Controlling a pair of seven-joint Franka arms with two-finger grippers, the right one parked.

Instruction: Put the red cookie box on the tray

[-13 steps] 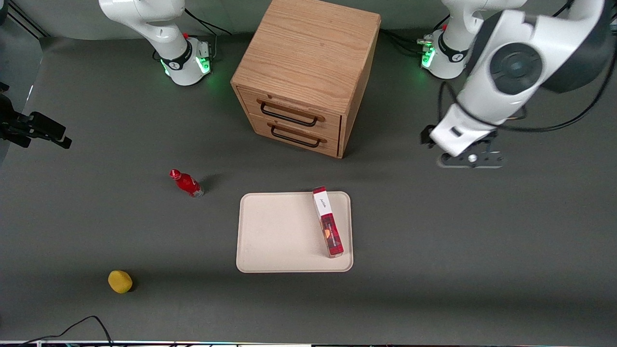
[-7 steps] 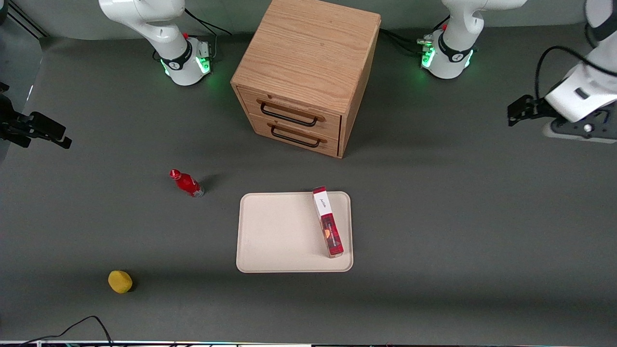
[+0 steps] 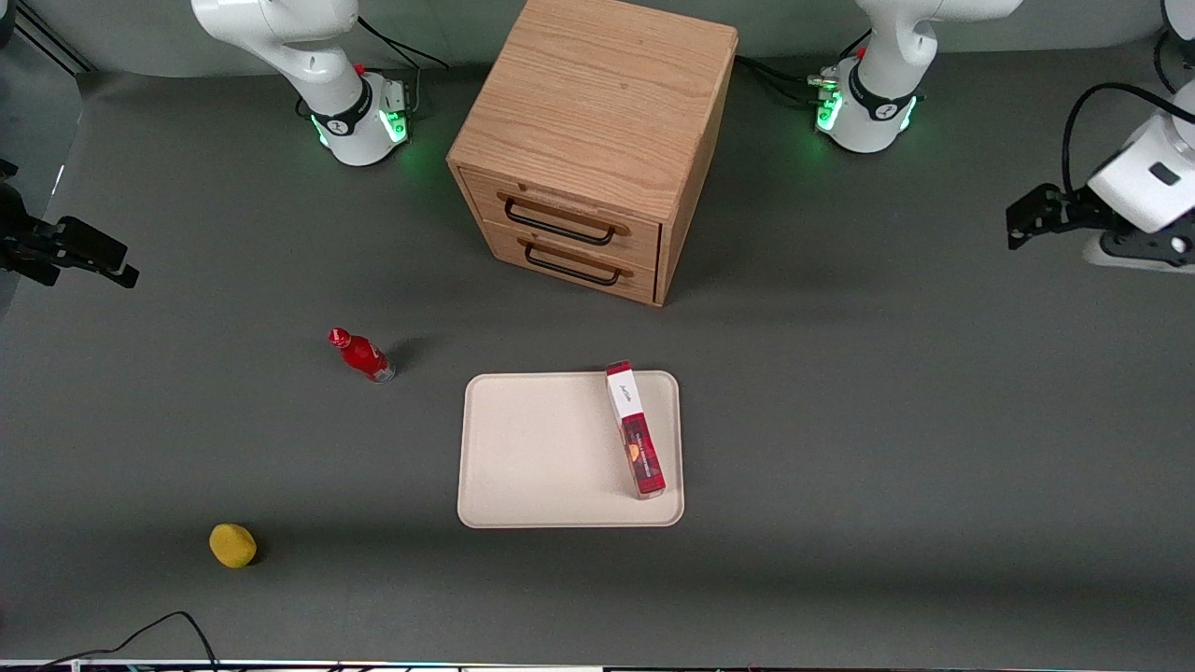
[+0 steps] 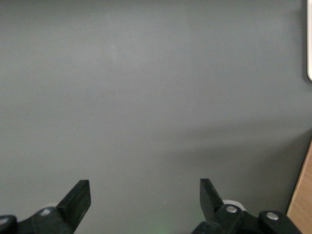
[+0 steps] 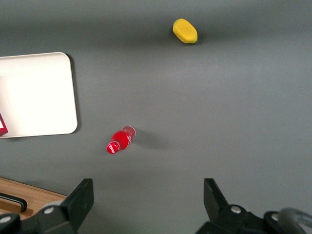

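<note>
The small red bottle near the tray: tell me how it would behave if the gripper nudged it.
The small red bottle with a red cap looks narrow and upright, so it would probably tip easily. Once down, its round body would likely roll across the flat grey table. It seems light for its size. The left gripper hangs open, toward the working arm's end of the table.

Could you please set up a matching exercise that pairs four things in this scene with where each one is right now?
Things:
1. red cookie box
2. gripper
3. small red bottle
4. yellow lemon-like object

Places or states:
A. on the bare table, nearest the front camera of the four
B. lying on the tray, along its edge toward the working arm's end
C. open, holding nothing, over bare table toward the working arm's end
D. on the table beside the tray, toward the parked arm's end

Pairs: 1-B, 2-C, 3-D, 4-A
</note>
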